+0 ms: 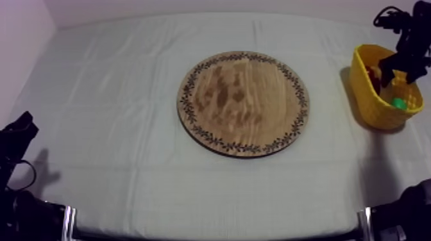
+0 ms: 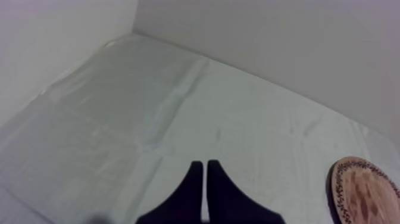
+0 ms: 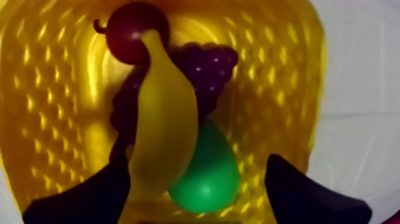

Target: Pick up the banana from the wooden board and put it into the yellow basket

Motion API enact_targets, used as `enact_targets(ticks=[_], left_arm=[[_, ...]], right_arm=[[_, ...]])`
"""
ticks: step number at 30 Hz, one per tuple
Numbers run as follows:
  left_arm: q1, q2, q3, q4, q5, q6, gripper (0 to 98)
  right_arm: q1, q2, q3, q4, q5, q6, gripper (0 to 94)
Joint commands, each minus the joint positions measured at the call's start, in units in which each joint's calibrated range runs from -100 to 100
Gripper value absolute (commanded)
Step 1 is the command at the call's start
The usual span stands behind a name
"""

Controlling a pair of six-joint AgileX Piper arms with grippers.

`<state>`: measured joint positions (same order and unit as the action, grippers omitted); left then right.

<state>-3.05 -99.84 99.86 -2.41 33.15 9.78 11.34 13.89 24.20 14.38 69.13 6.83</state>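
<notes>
The banana lies in the yellow basket, which stands at the right side of the table, well apart from the round wooden board at the middle of the cloth. Inside the basket the banana lies lengthwise on top of the other toy fruit: its upper end touches the small red fruit, its body crosses the bunch of grapes, and its lower end lies against the green pear. The right pincer hangs over the basket with its two black fingers spread wide; one finger is just beside the banana's lower end, the other stands well clear of it on the far side of the pear, so the fruit is not clamped. The left pincer sits low at the left side of the table, its fingers lying together as a narrow wedge with nothing between them, pointing across bare cloth with the edge of the board nearby
</notes>
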Motion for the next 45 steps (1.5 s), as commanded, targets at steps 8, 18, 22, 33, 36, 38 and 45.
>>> enact_targets(ticks=[8, 18, 22, 33, 36, 38, 45], left_arm=[[0.0, 0.0, 0.0, -0.01, 0.0, 0.0, 0.1], [0.0, 0.0, 0.0, -0.01, 0.0, 0.0, 0.1], [0.0, 0.0, 0.0, -0.01, 0.0, 0.0, 0.1], [0.0, 0.0, 0.0, -0.01, 0.0, 0.0, 0.1], [0.0, 0.0, 0.0, -0.01, 0.0, 0.0, 0.1], [0.0, 0.0, 0.0, -0.01, 0.0, 0.0, 0.1], [0.0, 0.0, 0.0, -0.01, 0.0, 0.0, 0.1]], right_arm=[[0.4, -5.3, 2.8, -2.1, 0.2, 2.4, 80.2], [0.8, -15.6, 7.0, -5.0, -5.9, 6.1, 42.7], [1.5, -21.2, 11.6, -6.7, -10.9, 7.4, 30.6], [0.9, -39.0, 26.4, -14.9, -18.8, 15.6, 2.2], [0.0, -44.6, 30.8, -16.8, -19.1, 17.5, 1.3], [-0.3, -48.3, 33.9, -18.5, -19.3, 19.0, 1.1], [-1.0, -60.8, 43.3, -23.6, -21.3, 21.3, 0.8]])
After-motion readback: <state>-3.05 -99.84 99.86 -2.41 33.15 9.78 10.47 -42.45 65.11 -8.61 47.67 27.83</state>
